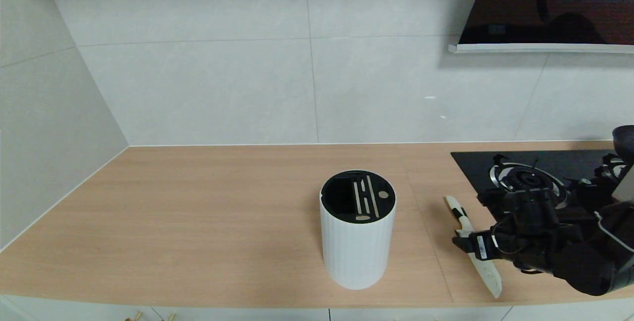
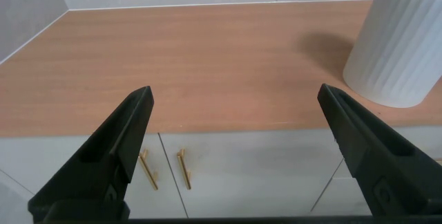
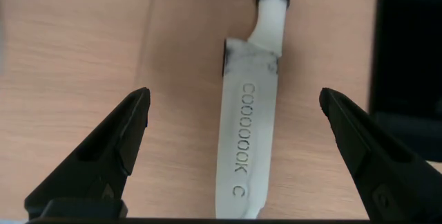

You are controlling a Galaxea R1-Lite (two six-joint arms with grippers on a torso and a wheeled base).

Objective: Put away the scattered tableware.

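A kitchen corner with a light wooden desk [image 1: 198, 222] running the width of the room; the back wall [image 1: 223, 88] is faced with large pale grey tiles, thin joints between them, and a side wall [image 1: 39, 137] of the same tile meets it on the left; a glossy dark range hood [image 1: 545, 9] with a pale lower edge hangs at upper right; below it a black cooktop [image 1: 475, 167] with a round metal burner [image 1: 525, 180] is set into the desk; white cabinet doors [image 2: 242, 175] with slim brass handles [image 2: 183, 169] sit under the front edge; light is even and soft.
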